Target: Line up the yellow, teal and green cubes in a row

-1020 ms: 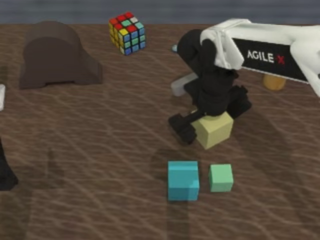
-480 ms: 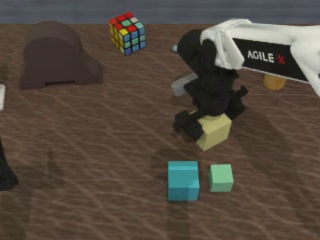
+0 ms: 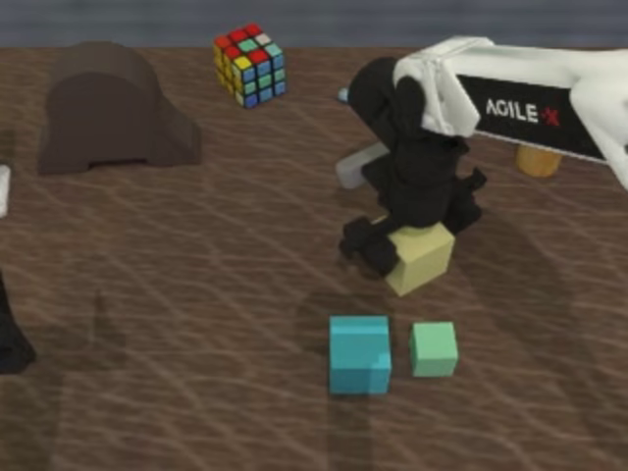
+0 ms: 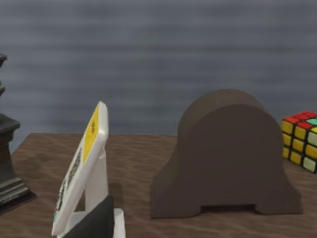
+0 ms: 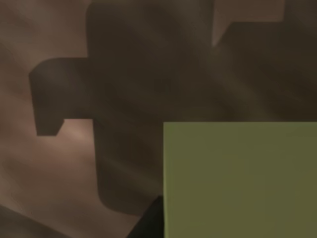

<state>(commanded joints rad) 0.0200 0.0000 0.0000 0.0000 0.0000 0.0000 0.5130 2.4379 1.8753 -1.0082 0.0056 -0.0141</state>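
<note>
Right tool [image 3: 412,235]: sits on the yellow cube [image 3: 424,257], fingers drawn in against opposite faces; reads as a firm hold on it.
Yellow cube, position: under the right tool, behind the other two cubes and slightly turned relative to them. The right wrist view fills partly with its flat top face [image 5: 240,178], the arm's shadow on the counter [image 3: 196,314] beside it. Cannot tell whether the cube rests on the counter or is just lifted.
Teal cube [image 3: 359,353]: on the counter, nearer the front edge, left of the green one.
Green cube [image 3: 434,349]: just beside the teal cube, small gap between, front faces roughly level.
Handling (judgement): plain matte block, rigid, probably light; flat parallel faces suit a pinch across the middle. As the largest of the three it takes a wide opening, and an off-centre hold could let it twist.
Step (judgement): two cubes already form a pair; yellow has yet to join the row.
Left tool: partly seen in the top and left wrist views; the left arm is parked at the counter's left edge [image 3: 10,343].
Bystanders: puzzle cube [image 3: 249,65], brown arched block [image 3: 110,110], orange cylinder [image 3: 538,161]; none in the way.
</note>
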